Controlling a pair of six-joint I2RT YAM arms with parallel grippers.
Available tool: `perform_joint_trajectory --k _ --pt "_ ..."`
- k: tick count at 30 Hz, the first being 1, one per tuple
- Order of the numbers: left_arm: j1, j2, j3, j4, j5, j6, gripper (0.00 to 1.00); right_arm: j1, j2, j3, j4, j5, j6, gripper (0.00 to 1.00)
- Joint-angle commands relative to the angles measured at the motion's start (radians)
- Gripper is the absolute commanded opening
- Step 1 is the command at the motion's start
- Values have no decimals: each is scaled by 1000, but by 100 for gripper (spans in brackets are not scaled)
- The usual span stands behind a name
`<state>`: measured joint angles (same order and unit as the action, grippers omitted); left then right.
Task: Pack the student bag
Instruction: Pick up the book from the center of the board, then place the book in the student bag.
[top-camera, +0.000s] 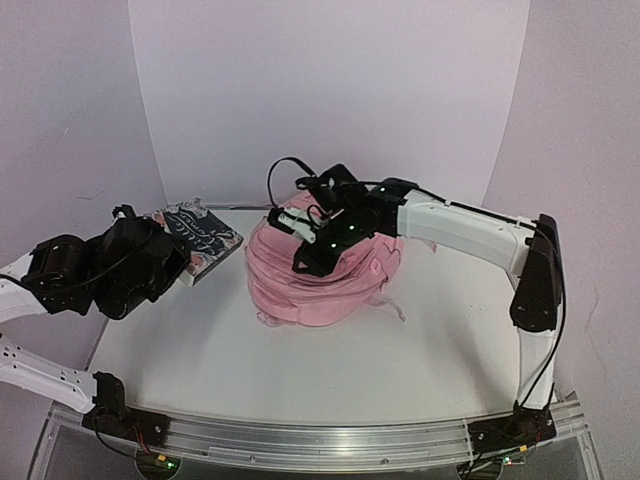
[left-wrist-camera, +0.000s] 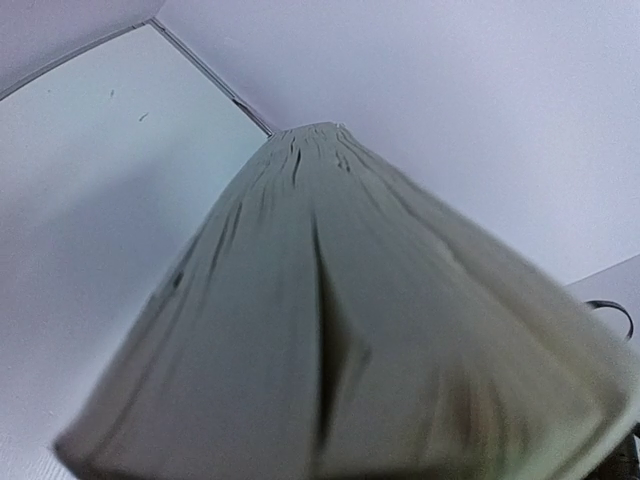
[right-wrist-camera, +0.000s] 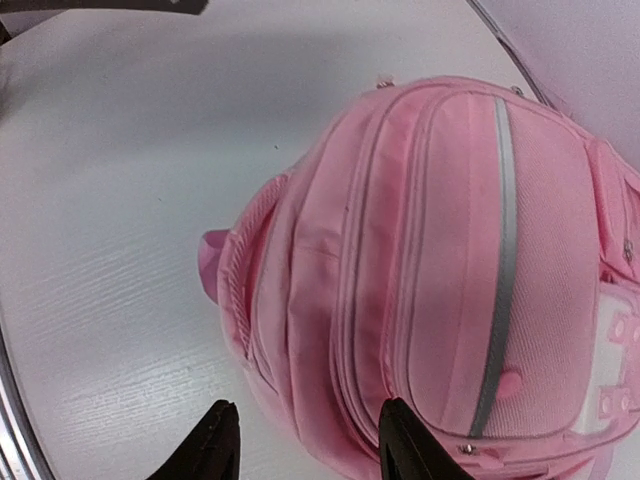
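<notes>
The student bag (top-camera: 320, 278) is seen at the middle of the table (top-camera: 200, 350), its zips apparently shut. A book (top-camera: 210, 235) is grasped by the left gripper (top-camera: 180, 262) near the back-left corner. The right gripper (right-wrist-camera: 312, 440) is poised released above the bag. The soft fabric could be pinched poorly and slip, leaving the book no opening.

Top cam: high behind the bases at 6 o'clock, facing 12 over bench (top-camera: 200, 340). Right wrist: close above student bag (right-wrist-camera: 450, 250), shared with top. Left wrist: jammed against book (left-wrist-camera: 350, 330).
</notes>
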<state>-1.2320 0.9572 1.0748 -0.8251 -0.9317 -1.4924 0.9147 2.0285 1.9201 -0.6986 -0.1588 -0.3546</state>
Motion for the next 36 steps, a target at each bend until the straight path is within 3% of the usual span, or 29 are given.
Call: perform_joint_trajectory --k 1,15,24,26,30,36 --pt "0 -41 65 -72 -113 -102 0 27 92 98 40 63 -48 44" --pt "0 -26 77 -92 -114 -124 0 35 338 228 80 289 -118 40" --pt "-1 -59 18 -100 -68 -158 0 13 308 285 87 315 -103 2" --pt "0 -73 -5 -92 -43 -163 0 3 289 292 85 313 -98 0" --pt "0 -85 -54 -18 40 -91 0 -25 250 317 81 272 -76 0" --pt "-1 -112 -165 235 206 83 0 -79 203 395 76 178 8 0"
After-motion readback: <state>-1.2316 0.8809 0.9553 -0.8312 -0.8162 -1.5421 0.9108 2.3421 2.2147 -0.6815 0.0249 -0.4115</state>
